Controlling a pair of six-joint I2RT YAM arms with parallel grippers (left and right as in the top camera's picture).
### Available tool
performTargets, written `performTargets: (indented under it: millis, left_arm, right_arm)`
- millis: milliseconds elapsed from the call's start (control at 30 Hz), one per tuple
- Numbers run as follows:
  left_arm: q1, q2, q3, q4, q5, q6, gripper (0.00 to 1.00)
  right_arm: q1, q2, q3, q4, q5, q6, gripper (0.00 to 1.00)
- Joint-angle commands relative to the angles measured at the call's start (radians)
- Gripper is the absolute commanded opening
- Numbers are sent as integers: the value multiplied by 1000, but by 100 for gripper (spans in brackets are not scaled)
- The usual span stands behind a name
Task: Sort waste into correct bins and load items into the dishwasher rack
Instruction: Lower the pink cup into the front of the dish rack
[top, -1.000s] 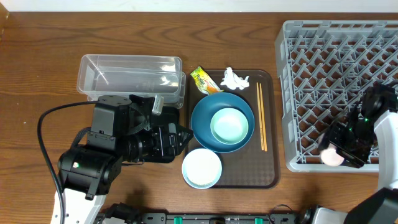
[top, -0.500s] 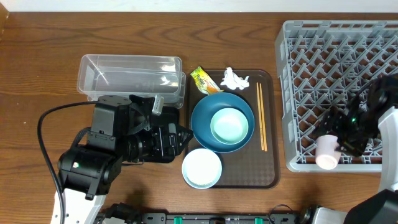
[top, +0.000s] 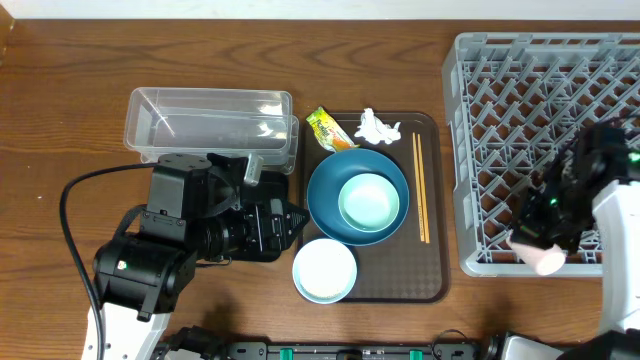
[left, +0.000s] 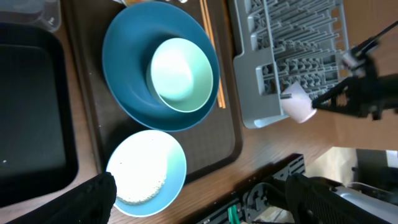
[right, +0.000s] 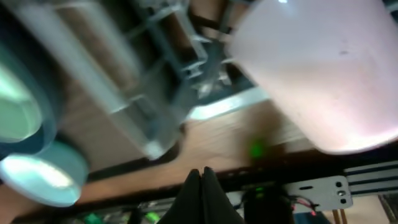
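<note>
Left wrist view, left fingers (left: 93, 200) apart, cut off below, right fingers (left: 333, 98) shut beside pink cup (left: 297, 103) at rack (left: 254, 107) edge

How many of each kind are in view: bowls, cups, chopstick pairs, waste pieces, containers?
Bowls: 3 (dark-blue bowl, mint bowl, white bowl)
Cups: 1 (pink cup)
Chopstick pairs: 1 (chopsticks)
Waste pieces: 2 (wrapper, tissue)
Containers: 4 (clear tub, black tray, brown tray, rack)
Total: 11
</note>
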Motion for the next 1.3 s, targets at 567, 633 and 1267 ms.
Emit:
performTargets:
  millis: [567,633,1267]
  left_arm:
    - [0,-1,14,-18,-34,24,89]
    - [0,-1,15,-17,-34,24,89]
    - [0,-1,15,-18,-34,24,89]
  right_arm:
    - [-71,-236,-95,74,40,113,1]
    - [-99,-274,-94,71,103,168,1]
    - [-258,-169,-135,68,270,206,1]
